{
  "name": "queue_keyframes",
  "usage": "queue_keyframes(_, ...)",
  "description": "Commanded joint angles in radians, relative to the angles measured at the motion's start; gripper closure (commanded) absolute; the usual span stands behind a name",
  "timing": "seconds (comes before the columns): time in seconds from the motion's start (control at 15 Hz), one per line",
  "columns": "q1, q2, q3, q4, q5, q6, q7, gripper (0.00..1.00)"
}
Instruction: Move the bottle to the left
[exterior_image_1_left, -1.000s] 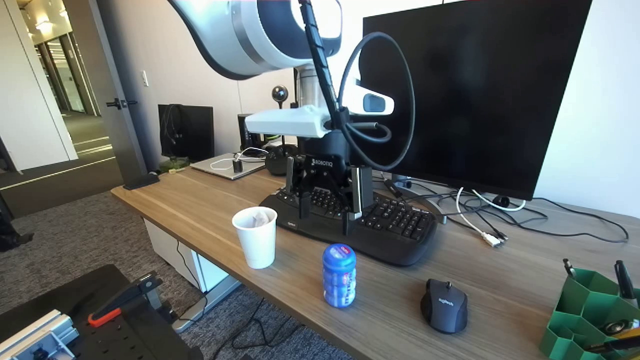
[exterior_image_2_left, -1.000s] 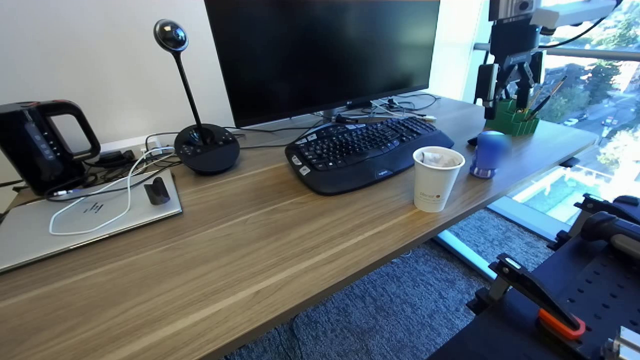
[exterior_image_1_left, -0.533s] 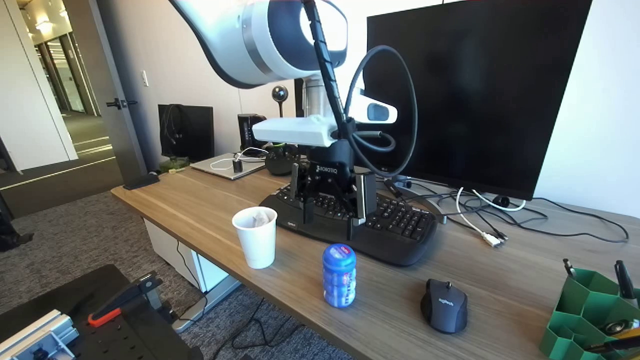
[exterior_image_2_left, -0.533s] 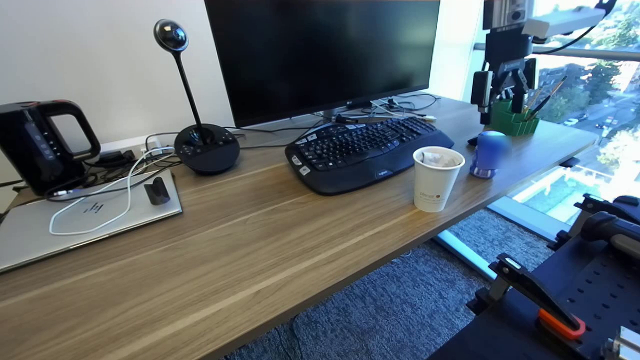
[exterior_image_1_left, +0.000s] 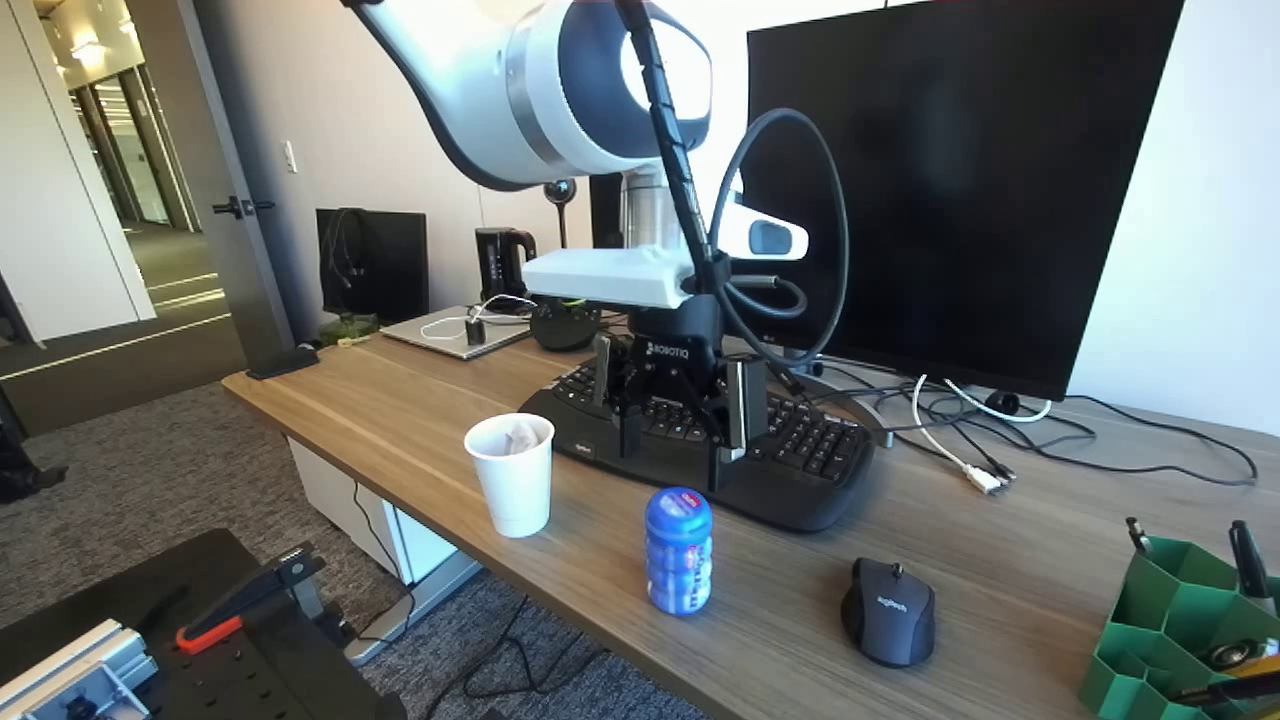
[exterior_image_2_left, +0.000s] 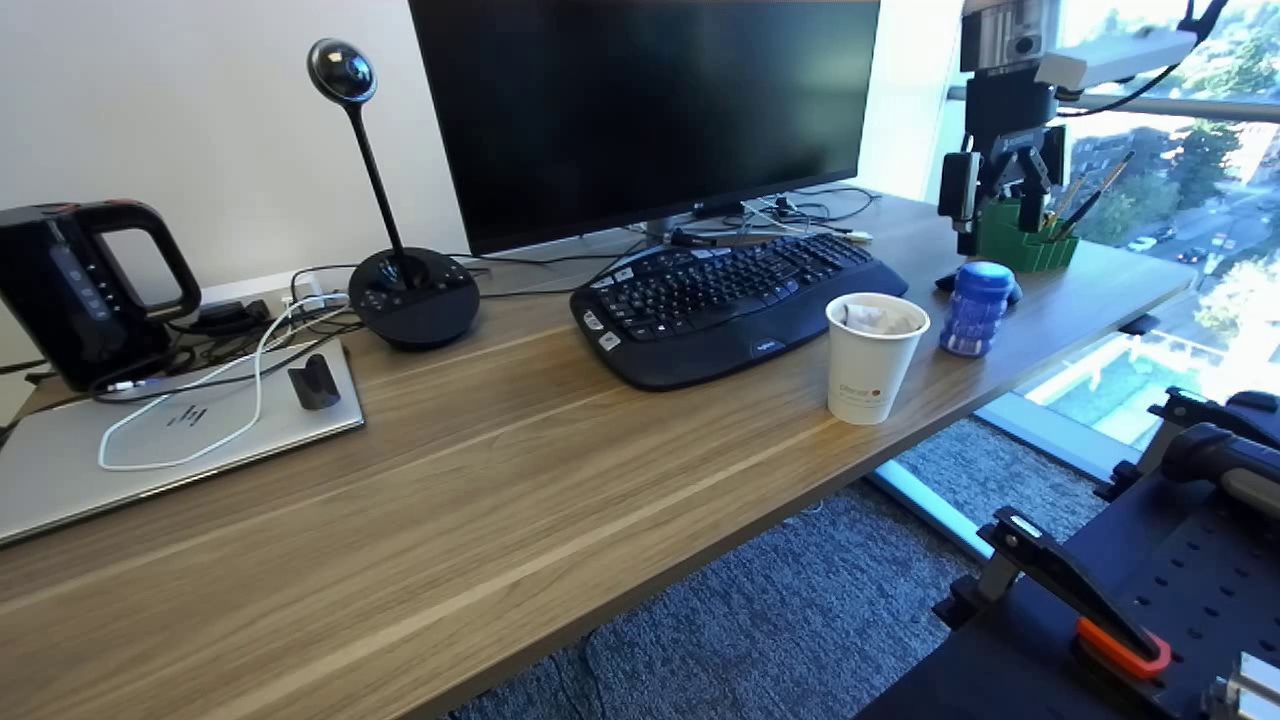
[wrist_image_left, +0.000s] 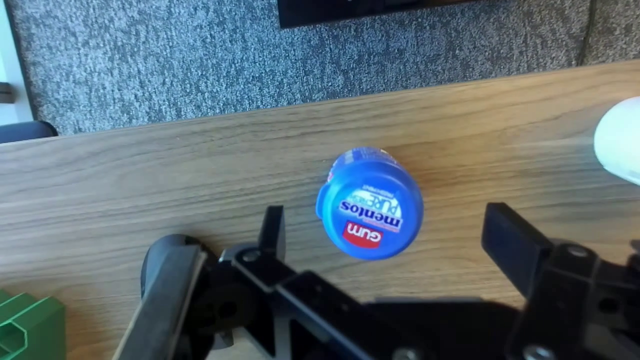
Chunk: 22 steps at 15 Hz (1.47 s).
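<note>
The bottle (exterior_image_1_left: 679, 555) is small and blue, with a blue lid, and stands upright near the table's front edge. In an exterior view the bottle (exterior_image_2_left: 975, 310) stands just beyond the white cup. Seen from above in the wrist view, the lid of the bottle (wrist_image_left: 370, 215) carries a printed mentos gum label. My gripper (exterior_image_1_left: 672, 457) points down, above and behind the bottle over the keyboard's front side. Its fingers are wide apart with nothing held. In the wrist view the bottle appears between and slightly ahead of the fingertips (wrist_image_left: 274, 225), touching neither.
A white paper cup (exterior_image_1_left: 515, 480) stands beside the bottle near the edge. Behind lies a black keyboard (exterior_image_1_left: 790, 485), and a dark mouse (exterior_image_1_left: 890, 612) is on the bottle's other side. A green pen holder (exterior_image_1_left: 1150, 610) sits past the mouse. A large monitor (exterior_image_1_left: 930, 180) rises at the back.
My gripper has come lower, shifting slightly right in an exterior view and slightly left in the opposite-facing picture. It has stayed open. The bottle and cup have not moved.
</note>
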Motion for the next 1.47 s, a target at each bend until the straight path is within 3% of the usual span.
queue_keyframes(0.0,-0.013,0.051,-0.014,0.042,-0.025,0.009,-0.034,0.00)
queue_keyframes(0.4,-0.040,0.112,-0.025,0.099,-0.023,0.004,-0.077,0.00)
queue_keyframes(0.8,-0.002,0.032,0.017,0.030,-0.008,0.013,-0.068,0.00)
queue_keyframes(1.4,0.001,-0.010,0.036,0.019,0.020,0.002,-0.088,0.00)
